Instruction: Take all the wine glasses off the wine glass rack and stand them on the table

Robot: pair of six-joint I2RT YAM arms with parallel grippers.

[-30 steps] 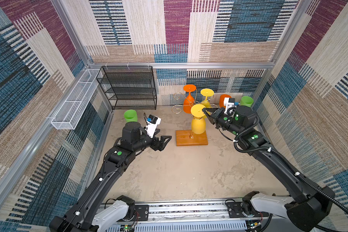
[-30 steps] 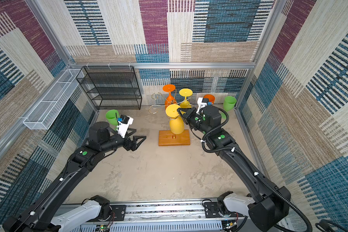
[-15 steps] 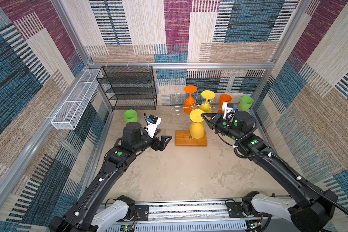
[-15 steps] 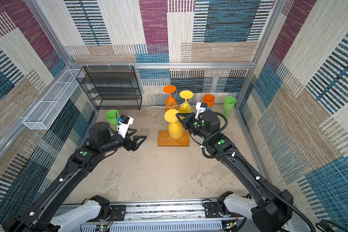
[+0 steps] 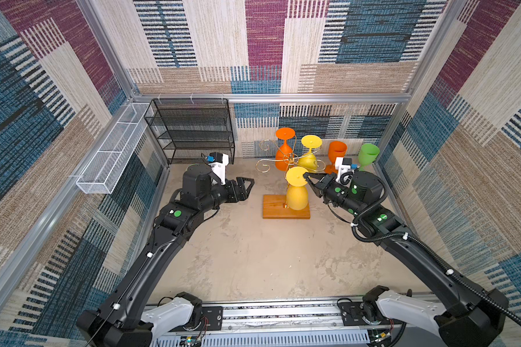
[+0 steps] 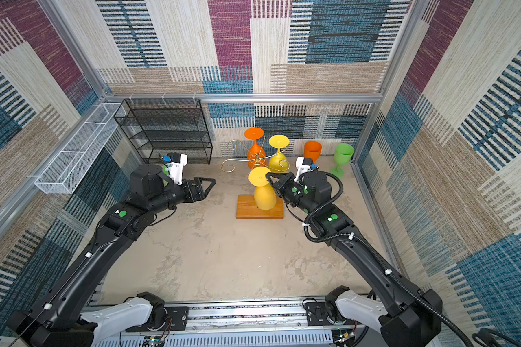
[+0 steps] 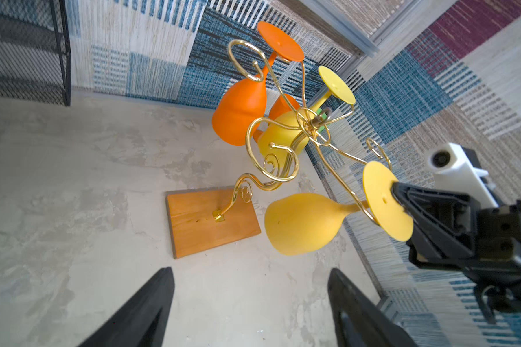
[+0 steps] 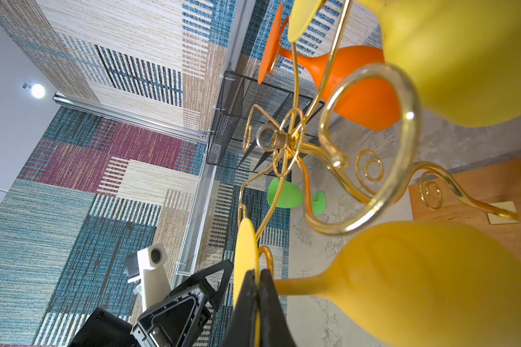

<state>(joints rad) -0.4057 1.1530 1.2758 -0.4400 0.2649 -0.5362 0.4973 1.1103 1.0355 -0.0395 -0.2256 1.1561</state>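
**Right gripper pinches a hanging yellow wine glass by its foot**

The right gripper [image 5: 305,176] is clamped tight on the thin round foot of a yellow wine glass [image 5: 296,196]. The glass hangs bowl-down from the near arm of the rack [image 5: 275,210]. In the left wrist view, gold wire curls around the stem just under the foot, so the glass does not look free yet. The left gripper [image 5: 248,184] hovers to the left of the rack with its jaws spread wide, holding nothing.

Several things could go wrong from here. The grip is only on the edge of a flat disc, so the larger bowl could swing or the foot could slide out. If the stem snags in the curled hook during the pull, the light rack might tip or skid, because nothing holds its base down. That could shake loose the orange glass [image 5: 284,153] and the second yellow glass [image 5: 308,159], which hang at the back.

The glasses are opaque, matte and smooth, probably plastic, with tulip-shaped bowls and slim stems. The rack is thin, shiny gold wire with a twisted stem and scrolled arms ending in tight spirals. It stands on a flat rectangle of orange-brown wood. The floor [image 5: 253,255] is rough, mottled grey, like concrete.
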